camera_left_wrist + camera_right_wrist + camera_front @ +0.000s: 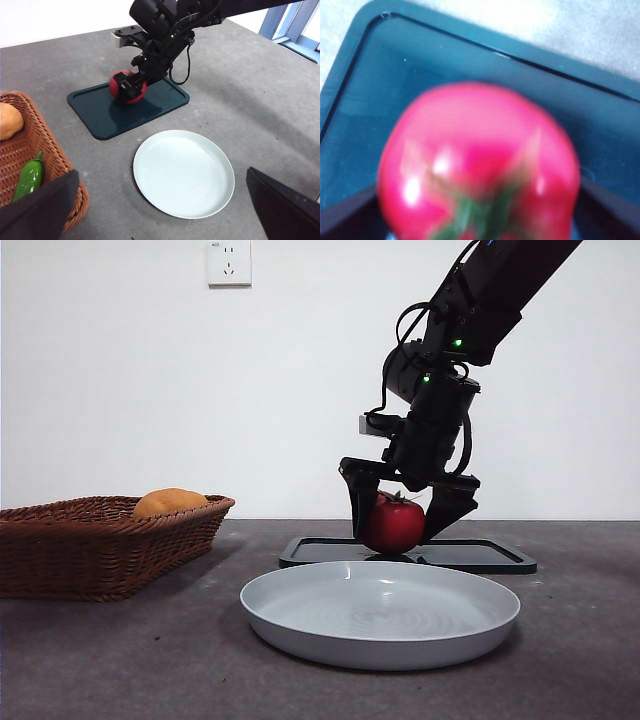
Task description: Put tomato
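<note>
The tomato [393, 525] is glossy red with a green calyx and sits at the dark green tray [480, 555], behind the plate. My right gripper [399, 532] comes down from the upper right, its two black jaws opening on either side of the tomato. The right wrist view shows the tomato [480, 165] close and blurred between the jaws, over the tray [395, 75]. The left wrist view shows the same jaws around the tomato [118, 83] from afar. My left gripper [160, 172] is open and empty, high above the table near the plate.
A pale grey plate [300, 625] lies in front of the tray, and shows in the left wrist view [145, 150] too. A wicker basket [90, 550] at the left holds an orange-yellow fruit [168, 502] and a green pepper [30, 175].
</note>
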{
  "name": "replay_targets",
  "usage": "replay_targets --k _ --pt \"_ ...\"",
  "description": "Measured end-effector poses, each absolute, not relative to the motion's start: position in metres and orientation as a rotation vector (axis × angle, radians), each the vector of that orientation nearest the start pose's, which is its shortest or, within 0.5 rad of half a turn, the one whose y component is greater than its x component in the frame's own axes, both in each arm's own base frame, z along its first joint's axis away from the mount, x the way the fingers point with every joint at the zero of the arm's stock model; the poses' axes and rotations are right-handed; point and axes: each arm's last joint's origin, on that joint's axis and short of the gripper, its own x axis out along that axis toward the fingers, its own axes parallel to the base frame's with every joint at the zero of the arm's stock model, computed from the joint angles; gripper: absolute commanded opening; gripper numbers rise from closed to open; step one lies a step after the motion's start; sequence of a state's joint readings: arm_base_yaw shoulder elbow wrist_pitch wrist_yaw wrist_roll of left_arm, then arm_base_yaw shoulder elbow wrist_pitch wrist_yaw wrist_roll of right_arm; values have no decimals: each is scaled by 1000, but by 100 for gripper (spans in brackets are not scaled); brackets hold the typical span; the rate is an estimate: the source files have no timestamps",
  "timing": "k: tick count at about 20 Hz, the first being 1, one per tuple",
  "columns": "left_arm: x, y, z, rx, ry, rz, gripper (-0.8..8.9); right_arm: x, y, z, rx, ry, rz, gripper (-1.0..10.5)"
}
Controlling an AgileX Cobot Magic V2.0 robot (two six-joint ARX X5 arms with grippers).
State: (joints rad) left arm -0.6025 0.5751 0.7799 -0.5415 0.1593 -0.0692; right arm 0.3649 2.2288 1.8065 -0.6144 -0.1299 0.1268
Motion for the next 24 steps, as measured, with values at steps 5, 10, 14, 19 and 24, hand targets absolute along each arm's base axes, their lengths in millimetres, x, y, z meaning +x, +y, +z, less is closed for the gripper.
replay_targets --k 5,10,14,19,24 --pt "94 -70 324 11 362 -742 720 449 175 265 -26 1059 392 685" --pt "94 -70 324 11 362 -742 720 405 158 353 -50 1106 373 684" --pt "94 -70 324 10 362 -742 720 355 138 424 -91 924 278 684" --pt "94 -70 324 11 362 -742 720 307 121 447 -91 892 273 684" --pt "94 -70 324 11 362 -742 720 253 101 428 -161 960 195 684"
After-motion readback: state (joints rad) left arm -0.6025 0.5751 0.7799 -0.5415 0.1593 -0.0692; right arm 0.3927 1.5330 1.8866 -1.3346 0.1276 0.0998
